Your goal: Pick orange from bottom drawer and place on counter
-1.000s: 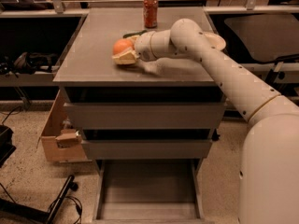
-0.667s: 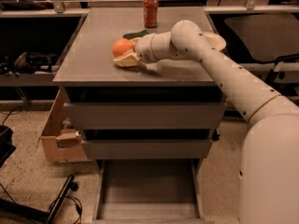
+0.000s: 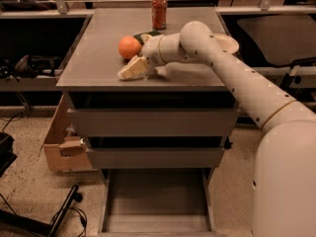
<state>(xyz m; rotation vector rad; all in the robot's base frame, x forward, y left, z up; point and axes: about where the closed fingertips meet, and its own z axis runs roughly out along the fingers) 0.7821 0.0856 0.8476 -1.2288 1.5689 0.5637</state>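
Note:
The orange (image 3: 129, 47) rests on the grey counter (image 3: 98, 58), left of centre. My gripper (image 3: 136, 53) reaches in from the right at counter height, just right of the orange. It is open: one cream finger (image 3: 132, 69) lies on the counter in front of the orange, and the other is behind it. The bottom drawer (image 3: 155, 201) is pulled out at the foot of the cabinet, and its flat floor is bare.
A red-orange soda can (image 3: 159, 12) stands at the back of the counter. A white bowl (image 3: 226, 42) sits behind my arm at the right, and something green (image 3: 146, 34) lies behind the gripper. A cardboard box (image 3: 61, 144) and cables are on the floor at the left.
The near finger has moved away from the orange towards the counter's front edge. The orange now sits free on the counter, about where it was.

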